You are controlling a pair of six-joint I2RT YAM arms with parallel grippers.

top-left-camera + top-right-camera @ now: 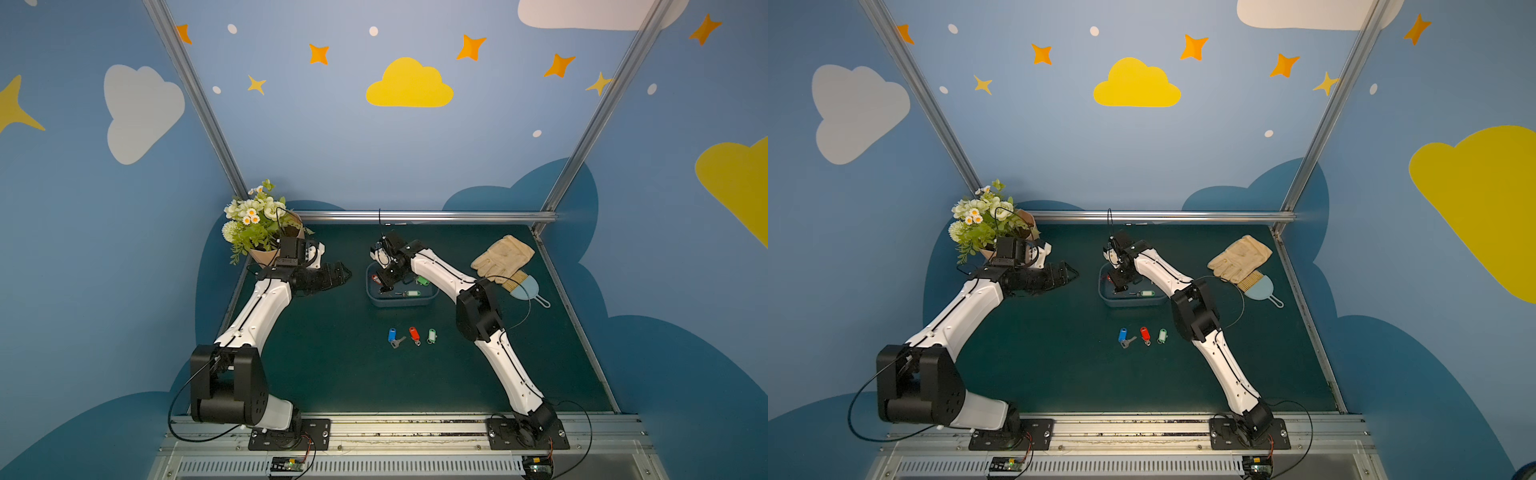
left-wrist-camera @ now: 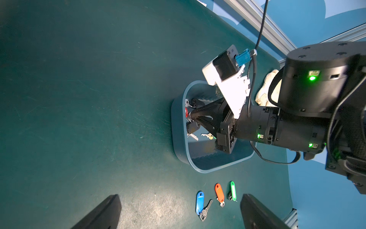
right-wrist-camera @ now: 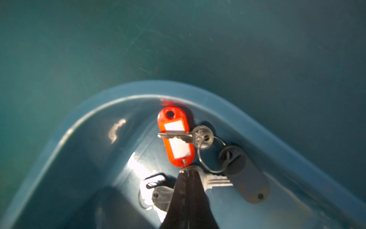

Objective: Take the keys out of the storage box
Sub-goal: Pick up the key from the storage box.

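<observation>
In both top views the right fingers (image 1: pixel 385 286) (image 1: pixel 1120 286) dip into the box (image 1: pixel 401 303) (image 1: pixel 1133 303). The left fingers (image 1: pixel 334 276) hang spread and empty, well apart from it. Three keys (image 1: pixel 413 334) lie on the bench (image 1: pixel 332 374) outside the box.

In the left wrist view those keys (image 2: pixel 219 193) lie between the spread left fingers (image 2: pixel 103 212).

In the right wrist view the right fingers (image 3: pixel 186 178) are clenched at the ring end of a red tag (image 3: pixel 176 136) inside the box. A black tag (image 3: pixel 243 174) lies just beside them. Whether they pinch the ring is unclear.
</observation>
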